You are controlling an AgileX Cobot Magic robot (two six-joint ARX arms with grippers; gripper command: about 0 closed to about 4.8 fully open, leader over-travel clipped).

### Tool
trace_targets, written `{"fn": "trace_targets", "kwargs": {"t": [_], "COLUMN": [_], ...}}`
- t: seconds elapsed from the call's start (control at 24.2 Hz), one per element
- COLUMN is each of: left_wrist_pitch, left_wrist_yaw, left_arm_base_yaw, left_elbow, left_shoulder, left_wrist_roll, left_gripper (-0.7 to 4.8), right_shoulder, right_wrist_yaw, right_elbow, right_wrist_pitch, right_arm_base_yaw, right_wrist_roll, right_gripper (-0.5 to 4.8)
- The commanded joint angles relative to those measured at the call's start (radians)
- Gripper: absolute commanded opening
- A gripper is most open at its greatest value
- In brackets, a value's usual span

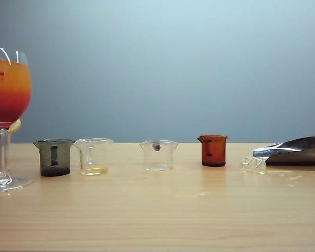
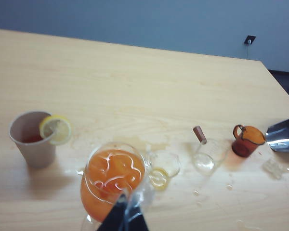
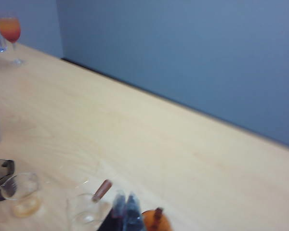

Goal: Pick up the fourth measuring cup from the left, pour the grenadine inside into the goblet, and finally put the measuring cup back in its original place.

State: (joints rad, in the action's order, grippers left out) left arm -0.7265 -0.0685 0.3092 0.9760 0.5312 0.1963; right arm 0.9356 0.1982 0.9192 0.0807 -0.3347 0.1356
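- The fourth measuring cup (image 1: 213, 150) is seen standing upright on the table (image 1: 157, 210), fourth in the row from the left, between a clear cup (image 1: 158, 155) and a metal scoop (image 1: 296, 150) at the right edge.
- Only a thin dark layer is seen at its bottom, so it is judged that the grenadine is already poured out.
- The goblet (image 1: 8, 105) is placed at the far left, well apart from the amber cup. It holds an orange drink with a red layer (image 1: 8, 107) sunk at the bottom of the bowl, which is taken to be the grenadine.
- The right gripper (image 3: 125, 211) is found above the table, just beside the amber cup in its own wrist view; its fingers are pressed together and nothing is held between them.
- The left gripper (image 2: 127, 214) is seen over the goblet's near rim. Its jaws are clenched with nothing between them, though only blurred tips are shown.
- The step in hand is judged to be the last one: the cup is set back in its place and is let go.
- For the next move, only a clean retreat of the right arm is called for, without the amber cup or the clear cup beside it being knocked.
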Motion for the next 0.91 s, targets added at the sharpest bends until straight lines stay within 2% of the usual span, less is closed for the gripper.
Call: {"fn": "trace_targets", "kwargs": {"t": [0.04, 0.29, 0.41, 0.45, 0.66, 0.91], "left_wrist_pitch": [0.061, 0.174, 0.258, 0.315, 0.428, 0.468], "left_wrist_yaw": [-0.018, -0.037, -0.038, -0.037, -0.037, -0.036], "left_arm_base_yaw": [0.0, 0.0, 0.0, 0.0, 0.0, 0.0], "left_elbow": [-0.014, -0.101, -0.174, -0.227, -0.375, -0.486], "left_shoulder": [-0.014, -0.059, -0.098, -0.132, -0.228, -0.314], "left_wrist_roll": [-0.051, -0.073, -0.074, -0.09, -0.138, -0.137], "left_gripper": [-0.05, -0.05, -0.05, -0.05, -0.05, -0.05], "right_shoulder": [-0.076, -0.197, -0.247, -0.275, -0.331, -0.328], "right_wrist_yaw": [-0.042, -0.047, -0.055, -0.085, -0.174, -0.17], "right_elbow": [-0.039, -0.158, -0.236, -0.277, -0.346, -0.347], "right_wrist_pitch": [-0.035, -0.112, -0.164, -0.172, -0.158, -0.098], "right_arm_base_yaw": [-0.002, -0.002, -0.002, -0.002, -0.002, -0.002], "right_wrist_roll": [0.027, 0.027, 0.026, 0.026, 0.025, 0.014], "right_gripper": [-0.02, -0.02, -0.02, -0.02, -0.02, -0.01]}}
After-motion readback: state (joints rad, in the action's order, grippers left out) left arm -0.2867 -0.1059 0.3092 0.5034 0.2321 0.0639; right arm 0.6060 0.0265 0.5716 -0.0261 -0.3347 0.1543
